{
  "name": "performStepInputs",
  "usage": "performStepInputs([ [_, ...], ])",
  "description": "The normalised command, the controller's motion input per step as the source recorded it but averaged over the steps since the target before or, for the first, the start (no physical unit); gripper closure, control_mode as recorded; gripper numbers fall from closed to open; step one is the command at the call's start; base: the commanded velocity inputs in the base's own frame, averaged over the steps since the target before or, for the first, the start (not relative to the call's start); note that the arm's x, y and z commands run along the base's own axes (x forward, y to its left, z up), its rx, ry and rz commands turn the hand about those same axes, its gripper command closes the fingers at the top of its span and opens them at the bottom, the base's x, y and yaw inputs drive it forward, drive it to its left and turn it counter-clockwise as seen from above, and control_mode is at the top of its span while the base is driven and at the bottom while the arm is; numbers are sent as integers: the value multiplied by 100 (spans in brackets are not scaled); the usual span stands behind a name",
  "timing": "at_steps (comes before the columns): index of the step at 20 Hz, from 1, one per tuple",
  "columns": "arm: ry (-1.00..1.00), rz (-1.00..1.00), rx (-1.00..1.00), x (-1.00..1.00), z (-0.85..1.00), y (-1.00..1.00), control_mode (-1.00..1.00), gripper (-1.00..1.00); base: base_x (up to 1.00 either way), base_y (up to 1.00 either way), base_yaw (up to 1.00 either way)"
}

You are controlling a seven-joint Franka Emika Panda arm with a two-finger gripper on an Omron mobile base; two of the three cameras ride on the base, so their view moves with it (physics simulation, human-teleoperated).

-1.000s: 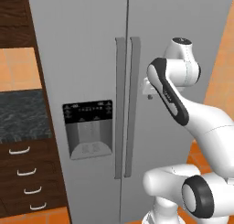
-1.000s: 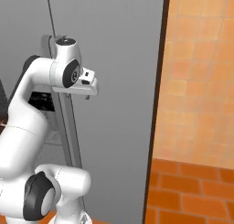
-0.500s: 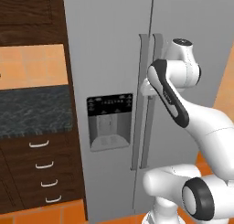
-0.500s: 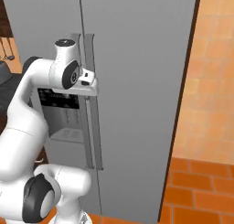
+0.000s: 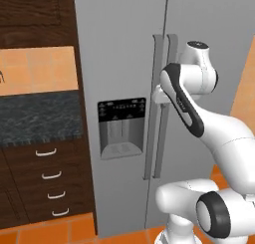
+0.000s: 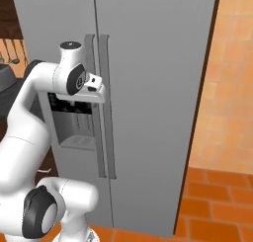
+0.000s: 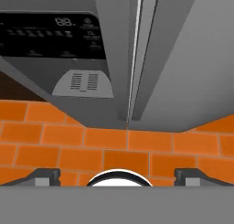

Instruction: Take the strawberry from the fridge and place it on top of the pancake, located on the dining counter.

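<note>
Hand view is showing the claw (image 7: 117, 177) w/ tips wide apart, holding nothing, pointing down past the fridge (image 7: 183, 58) front toward the orange floor tiles (image 7: 137, 150). Fridge doors are both shut, so the strawberry, presumably inside, isn't visible. In the left base view the wrist is hanging just beside the two vertical handles (image 5: 164, 103). Judgement: step in hand is reaching for a handle. To do it well: level the claw, centre one handle btwn the tips, close fully before pulling, then swing along the door's arc.
</note>
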Motion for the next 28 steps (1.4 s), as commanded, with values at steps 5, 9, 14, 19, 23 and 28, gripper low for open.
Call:
performStepInputs([
  [5,0,0,0,0,0,0,100,-100,-28,-3,-3],
  [9,0,0,0,0,0,0,100,-100,0,-19,0],
  [14,0,0,0,0,0,0,100,-100,0,-16,0],
  [19,-5,-5,0,10,-7,-9,-100,-100,0,0,-1],
  [23,-38,-5,1,53,-27,-38,-100,-100,0,0,0],
  [28,-37,-4,0,70,-30,-9,-100,-100,0,0,0],
])
